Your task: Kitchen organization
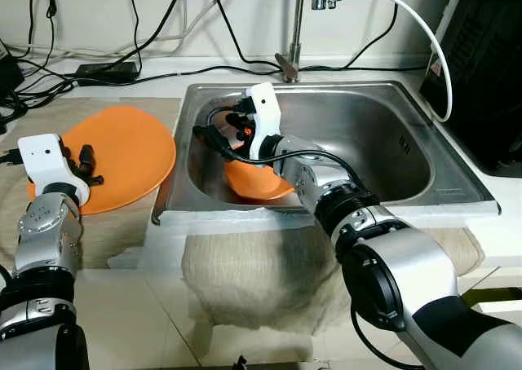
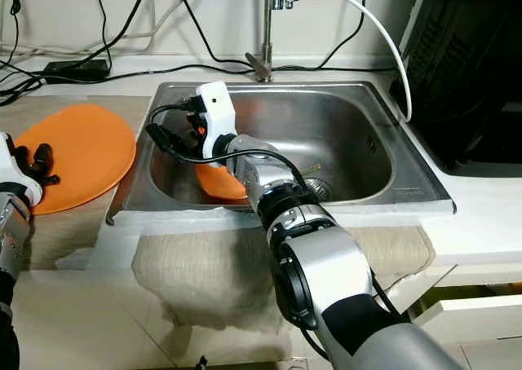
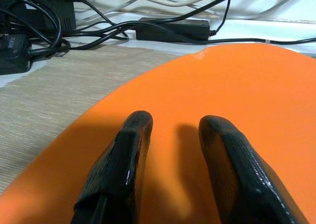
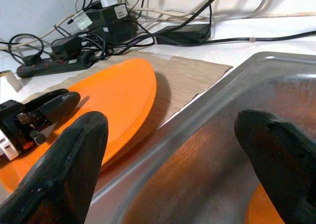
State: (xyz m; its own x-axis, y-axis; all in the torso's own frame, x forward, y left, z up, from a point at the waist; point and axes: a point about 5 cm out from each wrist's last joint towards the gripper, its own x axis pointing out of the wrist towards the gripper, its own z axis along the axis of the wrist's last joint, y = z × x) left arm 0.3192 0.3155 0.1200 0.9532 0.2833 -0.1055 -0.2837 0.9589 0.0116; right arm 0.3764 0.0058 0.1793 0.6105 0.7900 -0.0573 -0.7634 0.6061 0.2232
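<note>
Right gripper (image 4: 173,150) hangs with its fingers spread wide and nothing between them, over the sink (image 1: 408,154) near its left wall, well above an orange plate (image 1: 253,181) lying in the basin. Left gripper (image 3: 173,150), narrowly parted and empty, rests over 1 more orange plate (image 1: 130,154) on the counter mat. Judging by this, 1 plate is out and 1 remains. The right arm reaches forward across the sink edge; the left is bent close.

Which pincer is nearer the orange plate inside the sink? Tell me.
Right. The right pincer is open over the sink, well above the plate lying there. The left pincer is over the other orange plate on the counter, outside the basin.
</note>
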